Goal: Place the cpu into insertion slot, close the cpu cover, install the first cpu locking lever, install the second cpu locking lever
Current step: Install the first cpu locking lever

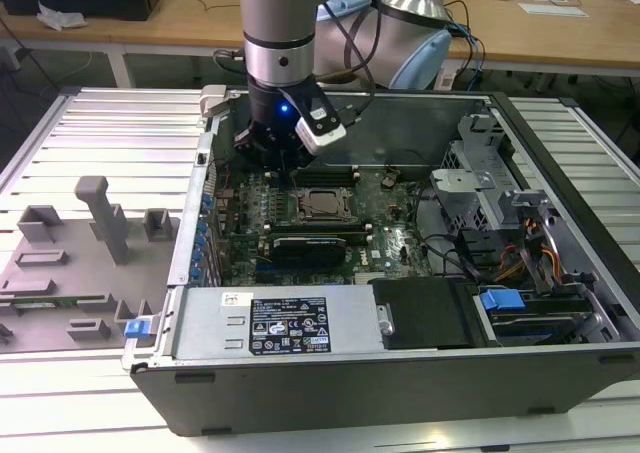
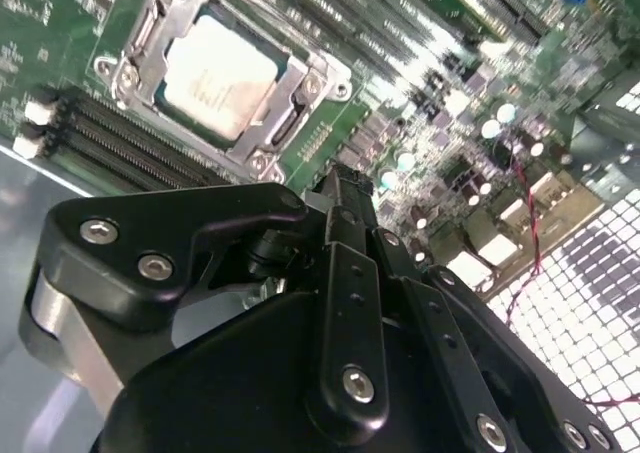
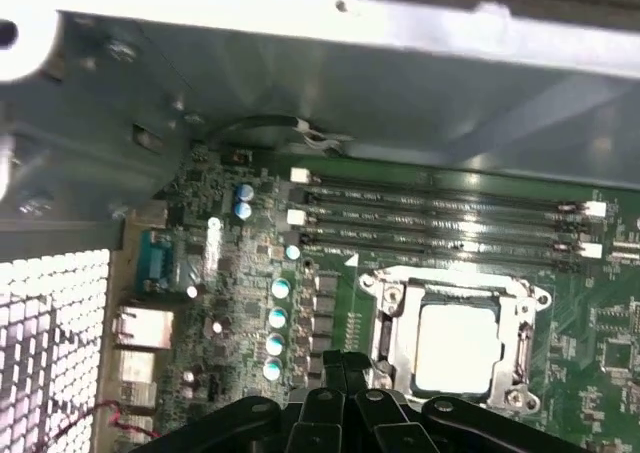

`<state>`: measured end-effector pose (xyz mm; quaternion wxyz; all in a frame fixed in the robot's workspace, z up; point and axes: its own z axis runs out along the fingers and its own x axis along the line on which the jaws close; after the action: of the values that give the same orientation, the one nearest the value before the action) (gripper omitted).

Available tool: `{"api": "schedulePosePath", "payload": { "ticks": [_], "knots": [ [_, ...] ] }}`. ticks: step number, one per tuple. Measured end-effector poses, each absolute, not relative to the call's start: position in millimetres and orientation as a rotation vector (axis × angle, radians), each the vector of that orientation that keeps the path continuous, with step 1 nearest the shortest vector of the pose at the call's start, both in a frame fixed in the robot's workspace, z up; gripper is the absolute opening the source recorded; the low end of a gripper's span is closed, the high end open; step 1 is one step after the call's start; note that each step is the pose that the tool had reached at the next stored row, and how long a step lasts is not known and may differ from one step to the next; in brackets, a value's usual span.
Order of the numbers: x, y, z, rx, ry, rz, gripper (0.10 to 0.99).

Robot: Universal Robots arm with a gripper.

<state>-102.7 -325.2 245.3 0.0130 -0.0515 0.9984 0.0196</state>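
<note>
The gripper (image 1: 288, 165) hangs inside the open case (image 1: 330, 383), low over the green board (image 1: 392, 225). In both wrist views its fingertips (image 3: 345, 361) look pressed together with nothing between them. The cpu (image 2: 215, 73) is apart from the gripper, just beyond its tips; in the exterior view it lies below the gripper and slightly to the exterior view's right. It sits flat in the slot (image 2: 272, 115). The cover (image 2: 150, 35) is down around it, the silver top showing through its window.
</note>
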Motion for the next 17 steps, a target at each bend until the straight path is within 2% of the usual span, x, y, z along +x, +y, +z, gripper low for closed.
{"api": "schedulePosePath", "payload": {
  "ticks": [4,6,8,11,17],
  "knots": [
    [-104.9,-325.2,245.3,-0.158,3.104,0.158,0.106],
    [-105.8,-325.2,245.4,-0.157,3.094,0.260,0.106],
    [-106.0,-325.2,245.3,-0.156,3.087,0.310,0.106],
    [-106.4,-325.2,245.3,-0.155,3.082,0.348,0.106],
    [-104.8,-325.2,245.4,-0.155,3.082,0.353,0.106]
  ]
}}
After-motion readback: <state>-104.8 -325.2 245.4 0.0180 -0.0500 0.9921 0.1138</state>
